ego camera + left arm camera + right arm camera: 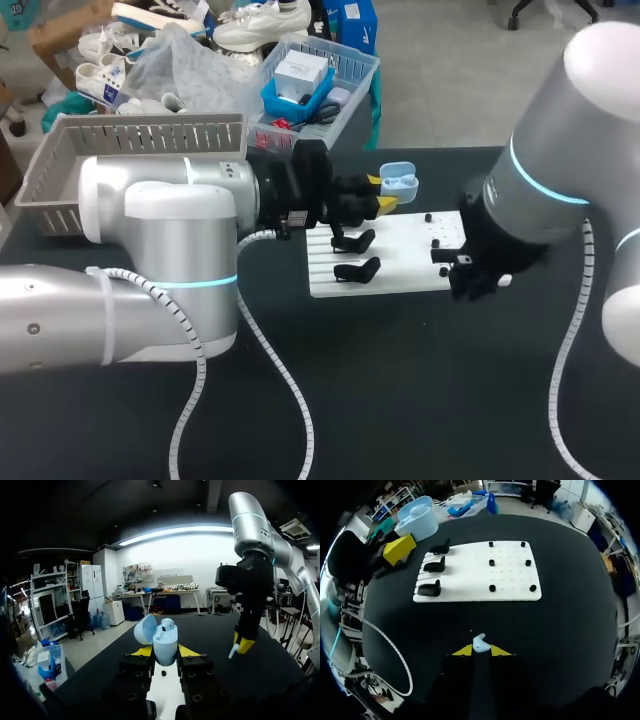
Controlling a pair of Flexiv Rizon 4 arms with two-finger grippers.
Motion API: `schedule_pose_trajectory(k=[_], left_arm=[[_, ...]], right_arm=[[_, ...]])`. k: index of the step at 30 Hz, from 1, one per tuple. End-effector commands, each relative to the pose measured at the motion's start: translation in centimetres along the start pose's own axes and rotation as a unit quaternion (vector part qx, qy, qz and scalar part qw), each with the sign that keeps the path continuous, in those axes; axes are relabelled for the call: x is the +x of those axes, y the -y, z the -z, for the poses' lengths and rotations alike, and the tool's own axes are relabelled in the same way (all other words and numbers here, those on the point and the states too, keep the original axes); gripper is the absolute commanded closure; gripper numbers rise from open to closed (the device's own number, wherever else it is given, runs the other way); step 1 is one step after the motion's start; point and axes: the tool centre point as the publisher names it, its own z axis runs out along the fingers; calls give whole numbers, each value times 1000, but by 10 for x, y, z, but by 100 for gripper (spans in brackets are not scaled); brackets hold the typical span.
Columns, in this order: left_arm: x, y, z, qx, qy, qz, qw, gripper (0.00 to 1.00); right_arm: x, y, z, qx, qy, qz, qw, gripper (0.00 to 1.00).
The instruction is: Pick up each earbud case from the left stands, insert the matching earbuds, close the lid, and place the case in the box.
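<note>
Earbud case [165,641], pale blue, stands upright between the 2 yellow tips of the left gripper [165,652]. They press on it from both sides, so that pincer is clamped on the earbud case. Its lid [145,629] is swung open to one side, and a seated earbud [168,625] shows at the mouth of the body. In the head view the left arm [160,250] comes in from the left and holds the case in the air above the middle of the far edge of the white board [400,265], which lies flat on the dark table [400,390]. On the board's left part stand 3 black stands [434,565] in a row, and on its right part 6 small black pegs [491,562] in 2 columns. The right gripper [481,651] is closed on a loose earbud [480,643], a small pale piece pinched between its 2 yellow tips. It hangs above the bare table just off the board's near edge, with the board ahead of it and the case well apart beyond the stands. The right arm [560,190] comes in from the right. A grey slatted basket [140,135] sits behind the left arm at the table's far left.
</note>
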Motion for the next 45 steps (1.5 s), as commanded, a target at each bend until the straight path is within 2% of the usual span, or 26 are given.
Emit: schedule_pose_trajectory(k=[1,7,16,19,21,23,26,28,30,37,45], left_arm=[[1,0,0,-1,2,0,1000,100],[1,0,0,-1,2,0,1000,100],[1,0,0,-1,2,0,1000,100],[1,0,0,-1,2,0,1000,100],[1,0,0,-1,2,0,1000,100],[1,0,0,-1,2,0,1000,100],[1,0,0,-1,2,0,1000,100],[1,0,0,-1,2,0,1000,100],[1,0,0,-1,2,0,1000,100],[1,0,0,-1,2,0,1000,100],[1,0,0,-1,2,0,1000,100]], right_arm=[[7,0,18,-7,-9,32,999,100],[8,-3,38,-38,-11,98,994,100],[-4,-3,67,-35,-5,157,987,100],[-9,-4,77,-47,-6,166,985,100],[-14,-6,82,-31,-3,166,986,100],[-19,-8,88,-45,-2,169,985,100],[-25,-12,96,-40,-1,180,983,100],[-29,-14,101,-62,-3,187,980,100],[-32,-18,105,-53,0,198,979,100],[-50,-19,113,-103,-22,196,975,100],[-69,-25,117,-99,-24,209,973,100]])
